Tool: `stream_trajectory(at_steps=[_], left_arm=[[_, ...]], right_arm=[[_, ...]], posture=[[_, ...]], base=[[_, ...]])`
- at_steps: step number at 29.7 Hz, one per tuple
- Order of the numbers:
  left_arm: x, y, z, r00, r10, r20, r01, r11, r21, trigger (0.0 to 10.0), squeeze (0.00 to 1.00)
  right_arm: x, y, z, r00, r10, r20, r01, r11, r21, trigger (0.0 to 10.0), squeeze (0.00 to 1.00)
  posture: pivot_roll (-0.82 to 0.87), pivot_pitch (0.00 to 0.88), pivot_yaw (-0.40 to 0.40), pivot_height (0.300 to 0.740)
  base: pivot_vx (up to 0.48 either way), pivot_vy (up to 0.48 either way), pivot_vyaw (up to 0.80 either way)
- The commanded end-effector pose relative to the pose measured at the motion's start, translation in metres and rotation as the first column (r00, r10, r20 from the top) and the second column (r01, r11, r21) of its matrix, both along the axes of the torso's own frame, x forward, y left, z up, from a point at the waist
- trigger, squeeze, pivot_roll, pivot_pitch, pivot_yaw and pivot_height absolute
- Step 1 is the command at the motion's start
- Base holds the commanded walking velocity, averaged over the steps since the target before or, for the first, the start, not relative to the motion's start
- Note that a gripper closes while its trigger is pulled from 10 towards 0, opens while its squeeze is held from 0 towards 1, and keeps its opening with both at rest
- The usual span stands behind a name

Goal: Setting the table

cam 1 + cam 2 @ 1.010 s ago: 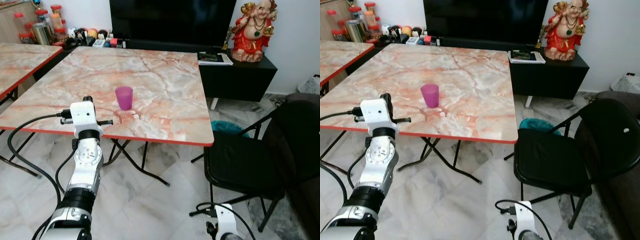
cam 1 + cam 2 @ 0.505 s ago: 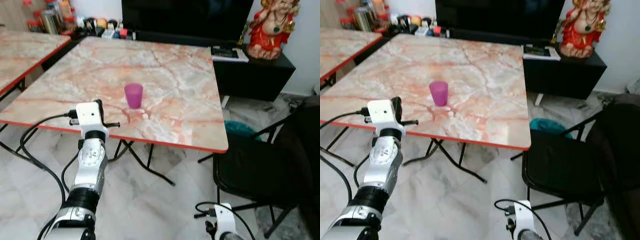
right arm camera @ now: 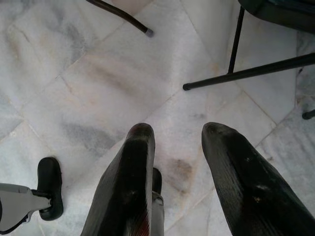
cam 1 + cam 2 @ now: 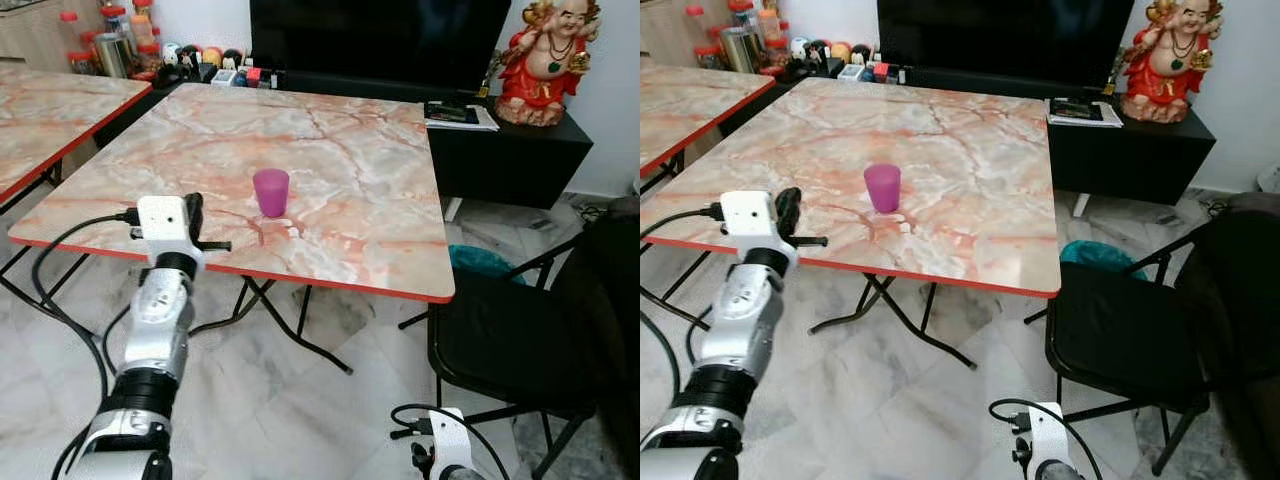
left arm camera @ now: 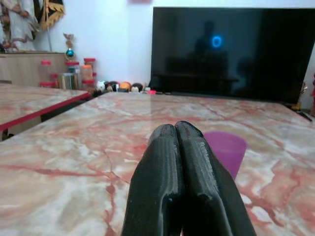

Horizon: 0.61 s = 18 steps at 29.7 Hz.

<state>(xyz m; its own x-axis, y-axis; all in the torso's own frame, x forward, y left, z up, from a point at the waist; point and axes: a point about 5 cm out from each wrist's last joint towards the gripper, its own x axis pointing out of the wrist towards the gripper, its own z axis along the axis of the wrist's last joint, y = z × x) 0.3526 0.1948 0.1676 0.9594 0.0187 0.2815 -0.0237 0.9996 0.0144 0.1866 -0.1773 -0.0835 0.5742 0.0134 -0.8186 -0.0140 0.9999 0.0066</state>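
Observation:
A purple cup (image 4: 271,191) stands upright on the marble table (image 4: 350,230), a little in from the near edge. My left gripper (image 4: 193,210) is raised at the table's near edge, to the left of the cup and apart from it. In the left wrist view its two black fingers (image 5: 179,147) are pressed together with nothing between them, and the purple cup (image 5: 225,151) stands just beyond them. My right arm (image 4: 446,455) hangs low by the floor. The right gripper (image 3: 176,135) is open over marble floor tiles.
A black folding chair (image 4: 520,330) stands at the table's right. A second marble table (image 4: 40,110) is on the left. Behind are a black TV cabinet (image 4: 500,150), a red statue (image 4: 555,50) and jars (image 4: 110,45). A teal object (image 4: 480,262) lies on the floor.
The camera has shifted, so the whole scene sits a little differently. My left gripper stays at the table's near edge, left of the cup. The cup has not moved.

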Motion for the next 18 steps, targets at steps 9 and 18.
stream_trajectory(at_steps=[9, 18], left_arm=[[0.0016, -0.0008, 0.0097, 0.999, -0.033, 0.021, 0.032, 0.999, 0.014, 10.0, 0.00], [0.0037, -0.0031, 0.0135, 0.998, -0.054, 0.025, 0.054, 0.998, 0.019, 10.0, 0.00]], right_arm=[[0.0014, -0.0024, 0.0009, 1.000, -0.011, 0.001, 0.011, 1.000, -0.001, 10.0, 0.00], [0.0028, -0.0045, 0.0019, 0.999, -0.037, 0.018, 0.037, 0.999, -0.008, 10.0, 0.00]], posture=[[-0.06, 0.000, -0.047, 0.740], [-0.06, 0.000, -0.037, 0.740]], base=[[0.361, 0.000, 0.00], [0.414, 0.000, 0.00]])
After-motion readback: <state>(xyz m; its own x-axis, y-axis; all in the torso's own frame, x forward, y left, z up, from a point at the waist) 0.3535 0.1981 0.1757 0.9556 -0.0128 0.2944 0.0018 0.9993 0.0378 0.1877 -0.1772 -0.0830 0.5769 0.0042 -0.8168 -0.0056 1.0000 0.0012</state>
